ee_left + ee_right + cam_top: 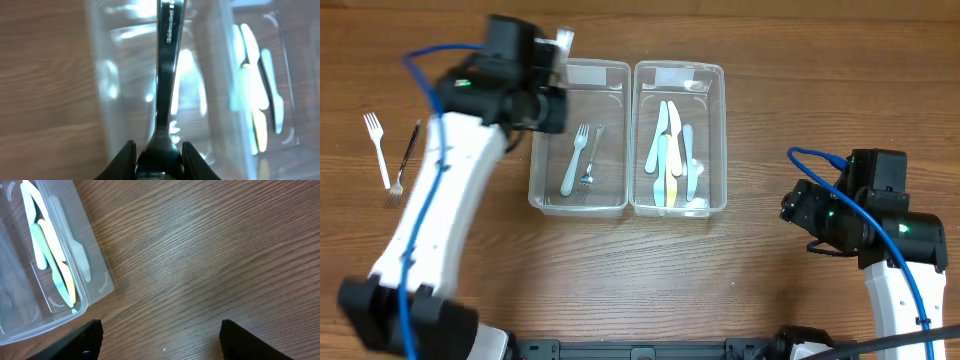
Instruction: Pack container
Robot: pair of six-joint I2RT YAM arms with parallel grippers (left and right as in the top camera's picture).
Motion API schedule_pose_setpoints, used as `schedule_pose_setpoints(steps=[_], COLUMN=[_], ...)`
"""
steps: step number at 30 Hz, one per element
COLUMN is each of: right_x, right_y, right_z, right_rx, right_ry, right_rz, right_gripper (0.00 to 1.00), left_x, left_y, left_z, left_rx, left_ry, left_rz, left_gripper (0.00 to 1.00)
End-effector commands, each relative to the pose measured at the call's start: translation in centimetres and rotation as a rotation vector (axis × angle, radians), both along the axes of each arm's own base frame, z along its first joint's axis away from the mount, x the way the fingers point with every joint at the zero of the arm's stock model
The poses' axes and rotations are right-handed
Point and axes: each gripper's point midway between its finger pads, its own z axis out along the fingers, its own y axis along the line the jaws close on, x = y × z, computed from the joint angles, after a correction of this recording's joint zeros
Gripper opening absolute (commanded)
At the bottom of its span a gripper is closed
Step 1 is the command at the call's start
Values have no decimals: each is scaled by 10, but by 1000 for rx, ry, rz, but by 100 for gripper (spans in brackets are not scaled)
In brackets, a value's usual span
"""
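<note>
Metal utensil: clamped at one end between the fingers of the left end effector, its shaft reaching out over the left container.
Left end effector: narrow, closed on the metal utensil, at the far left corner of the left container.
Left container: clear; a white fork and a metal fork lie side by side inside.
Right container: just beside the left container; holds plastic knives in white, pale blue and yellow.
Right end effector: fingers wide apart, nothing between them, above bare surface to the right of the right container.
Surface: wood grain; a loose white fork and a loose dark fork lie to the left of the left arm.
</note>
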Motion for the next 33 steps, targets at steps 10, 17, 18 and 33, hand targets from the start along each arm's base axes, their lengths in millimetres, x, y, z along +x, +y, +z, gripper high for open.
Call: schedule_pose_setpoints(steps=[10, 17, 18, 33], right_x=[-1, -1, -1, 0], right_y=[2, 2, 1, 1], right_z=[1, 1, 1, 1], right_rx=[3, 3, 2, 1], right_ry=[0, 0, 0, -5], right_rz=[5, 5, 5, 5], right_gripper=[77, 77, 77, 77], left_x=[-5, 5, 7, 7], left_y=[-48, -50, -51, 112], left_z=[-161, -145, -137, 79], left_rx=[86, 105, 111, 248], left_ry=[350, 295, 281, -54], left_rz=[-55, -152, -177, 160], left_gripper=[5, 61, 63, 78])
